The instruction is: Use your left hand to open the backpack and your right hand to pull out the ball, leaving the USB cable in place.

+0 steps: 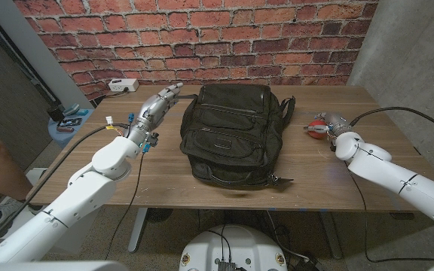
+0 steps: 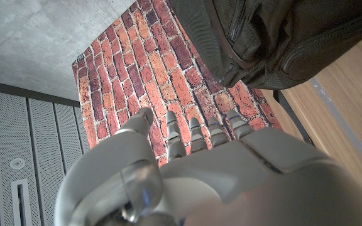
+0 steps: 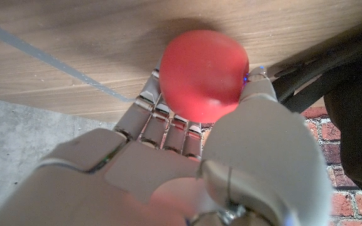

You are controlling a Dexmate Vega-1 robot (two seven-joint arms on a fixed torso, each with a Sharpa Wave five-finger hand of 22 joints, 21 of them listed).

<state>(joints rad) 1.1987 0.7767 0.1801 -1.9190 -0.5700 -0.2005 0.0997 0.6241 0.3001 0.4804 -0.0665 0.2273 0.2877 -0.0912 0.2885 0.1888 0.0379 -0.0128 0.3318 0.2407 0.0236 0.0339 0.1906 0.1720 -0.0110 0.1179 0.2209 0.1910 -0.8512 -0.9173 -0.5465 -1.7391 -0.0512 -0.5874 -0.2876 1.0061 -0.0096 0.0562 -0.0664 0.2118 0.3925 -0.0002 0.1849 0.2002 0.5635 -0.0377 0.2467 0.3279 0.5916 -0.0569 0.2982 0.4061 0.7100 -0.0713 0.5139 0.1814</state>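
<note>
The right robot hand [image 1: 328, 128] is gripping the red ball [image 3: 203, 74] over the table [image 1: 315, 177], beside the backpack [image 1: 232, 132]; the left robot hand [image 1: 159, 105] is hovering open-fingered, holding nothing. Next: setting the ball down.

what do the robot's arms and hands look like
Both arms are glossy white rounded shells. The left hand and right hand are silver-grey metal with segmented fingers. Black cables trail from each arm, and small blue and red fittings sit at the left wrist.
</note>
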